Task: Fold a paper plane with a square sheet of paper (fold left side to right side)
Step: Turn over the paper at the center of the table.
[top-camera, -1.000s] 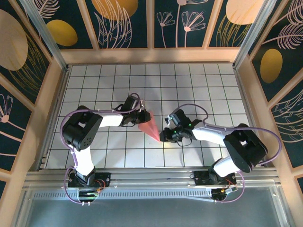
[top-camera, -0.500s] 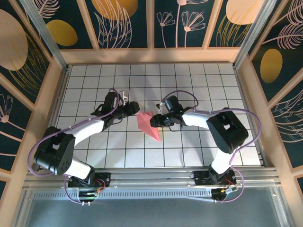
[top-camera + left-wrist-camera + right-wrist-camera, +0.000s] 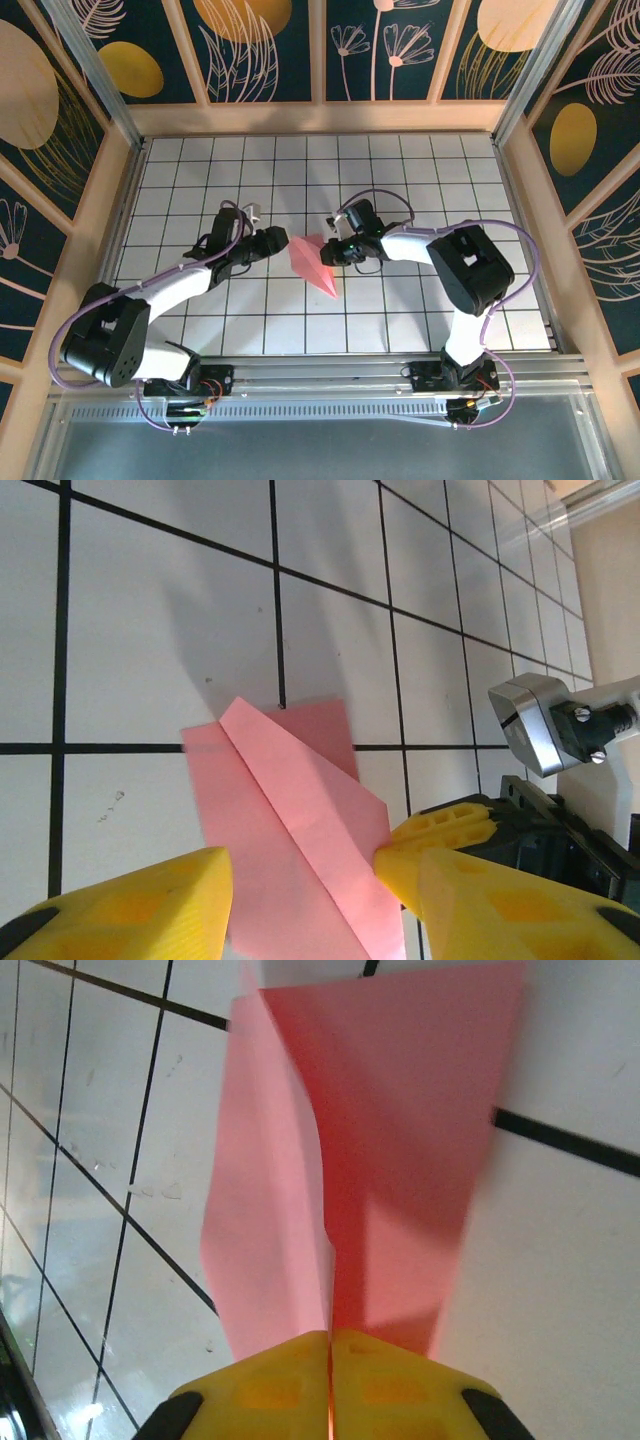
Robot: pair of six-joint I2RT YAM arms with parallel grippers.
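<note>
Your right gripper (image 3: 330,251) stays clamped on the paper plane (image 3: 314,266); your left gripper (image 3: 282,241), spread and empty, has shifted slightly.

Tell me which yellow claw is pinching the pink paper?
The right gripper: its fingers are shut on the pink paper, while the left gripper has fingers spread wide apart.

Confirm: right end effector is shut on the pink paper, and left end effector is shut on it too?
No. The left end effector is open, the pink paper lying between its spread jaws; the left wrist view shows it. The right end effector is shut on the paper, as stated.
</note>
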